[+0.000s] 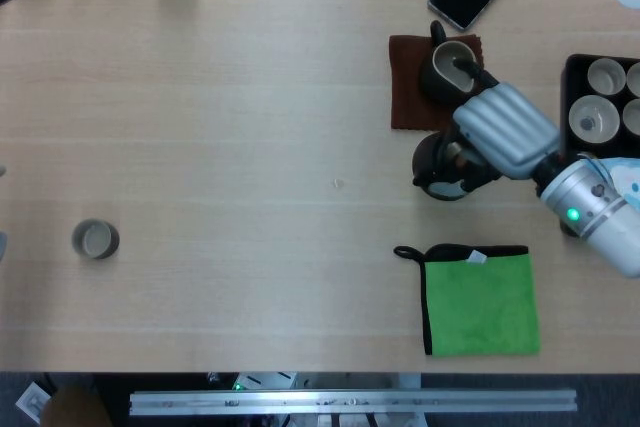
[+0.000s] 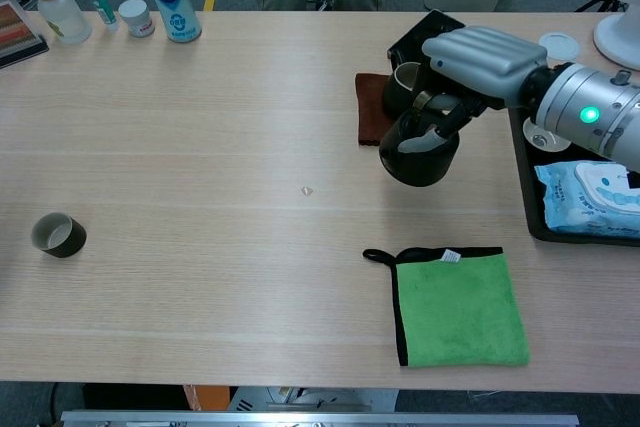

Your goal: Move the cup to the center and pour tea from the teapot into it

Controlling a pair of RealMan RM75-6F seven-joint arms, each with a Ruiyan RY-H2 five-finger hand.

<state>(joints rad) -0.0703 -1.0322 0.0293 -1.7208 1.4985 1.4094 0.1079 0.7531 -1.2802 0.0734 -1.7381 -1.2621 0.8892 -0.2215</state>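
The cup is sitting far to the left of the teapot, not yet moved to the table's center, and no left hand is showing. The right hand is gripping the teapot from the side, apparently lifted, just beside the brown mat. With the cup so far off, tea is likely spilling if the pot tips early.

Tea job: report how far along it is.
Done: nothing visible; the small dark ceramic cup sits at the table's far left, not the center. In hand: the right hand holds the round black teapot near the brown mat. Left: centering the cup and pouring.
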